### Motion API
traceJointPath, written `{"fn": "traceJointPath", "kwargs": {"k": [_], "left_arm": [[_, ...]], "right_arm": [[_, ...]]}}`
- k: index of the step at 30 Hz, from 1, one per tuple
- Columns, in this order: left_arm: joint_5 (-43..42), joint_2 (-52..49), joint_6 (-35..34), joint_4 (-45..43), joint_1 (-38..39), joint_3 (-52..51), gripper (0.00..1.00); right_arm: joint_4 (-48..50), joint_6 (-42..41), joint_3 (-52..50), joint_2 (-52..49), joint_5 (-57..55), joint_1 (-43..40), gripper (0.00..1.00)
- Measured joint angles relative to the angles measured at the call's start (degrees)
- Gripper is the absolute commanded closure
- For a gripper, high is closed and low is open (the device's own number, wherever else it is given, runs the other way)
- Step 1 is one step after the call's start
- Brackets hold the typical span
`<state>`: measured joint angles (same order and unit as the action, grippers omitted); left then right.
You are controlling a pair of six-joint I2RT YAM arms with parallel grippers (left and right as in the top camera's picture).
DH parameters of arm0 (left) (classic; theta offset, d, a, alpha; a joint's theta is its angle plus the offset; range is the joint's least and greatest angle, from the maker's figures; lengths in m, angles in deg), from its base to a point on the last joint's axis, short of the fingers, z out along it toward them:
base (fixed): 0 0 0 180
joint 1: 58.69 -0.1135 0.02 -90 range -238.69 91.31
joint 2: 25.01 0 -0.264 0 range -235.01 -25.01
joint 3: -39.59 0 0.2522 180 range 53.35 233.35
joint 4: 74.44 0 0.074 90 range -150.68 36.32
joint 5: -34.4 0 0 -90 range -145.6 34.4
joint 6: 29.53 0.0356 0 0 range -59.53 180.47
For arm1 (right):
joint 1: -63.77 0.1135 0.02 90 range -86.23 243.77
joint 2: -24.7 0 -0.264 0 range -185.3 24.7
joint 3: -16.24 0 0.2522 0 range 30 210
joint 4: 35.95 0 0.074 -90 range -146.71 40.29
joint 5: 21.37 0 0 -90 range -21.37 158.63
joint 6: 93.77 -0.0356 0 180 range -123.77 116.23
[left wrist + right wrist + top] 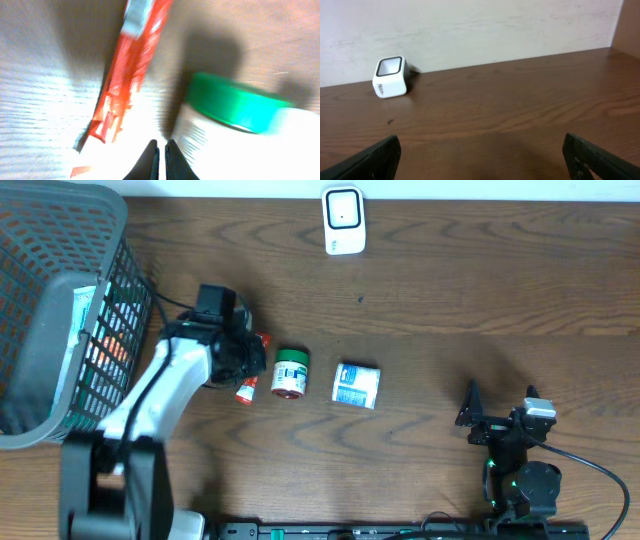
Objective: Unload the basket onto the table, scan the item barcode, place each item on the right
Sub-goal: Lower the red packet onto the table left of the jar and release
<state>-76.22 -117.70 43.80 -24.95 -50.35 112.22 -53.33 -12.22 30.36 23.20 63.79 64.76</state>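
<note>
Three items lie in a row mid-table: a red tube [244, 387], a green-lidded jar [291, 372] and a blue-and-white packet [356, 385]. No barcode is readable. The white scanner [343, 220] stands at the back edge and also shows as the scanner [390, 76] in the right wrist view. My left gripper [252, 363] hovers over the gap between tube and jar. In the blurred left wrist view that left gripper [161, 150] is shut and empty, between the red tube [125, 75] and the green-lidded jar [235, 107]. My right gripper [480, 162] is open and empty, near the front right.
A dark mesh basket [60, 240] holding packaged goods fills the left side of the table. The right gripper [500, 395] sits at the front right of the wooden table, with its cable trailing right. A pale wall runs behind the table.
</note>
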Motion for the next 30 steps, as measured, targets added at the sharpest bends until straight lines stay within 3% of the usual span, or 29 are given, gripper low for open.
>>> {"fn": "traceJointPath", "kwargs": {"k": [6,22,30], "left_arm": [[3.48,4.39,0.00,0.17,0.00,1.18,0.93],[6.45,-9.88,0.02,-1.01,0.00,1.16,0.93],[7.02,-10.75,0.00,-1.51,0.02,1.16,0.92]], "right_arm": [[0.00,0.00,0.00,0.00,0.00,0.00,0.01],[0.00,0.00,0.00,0.00,0.00,0.00,0.01],[0.00,0.00,0.00,0.00,0.00,0.00,0.01]]}}
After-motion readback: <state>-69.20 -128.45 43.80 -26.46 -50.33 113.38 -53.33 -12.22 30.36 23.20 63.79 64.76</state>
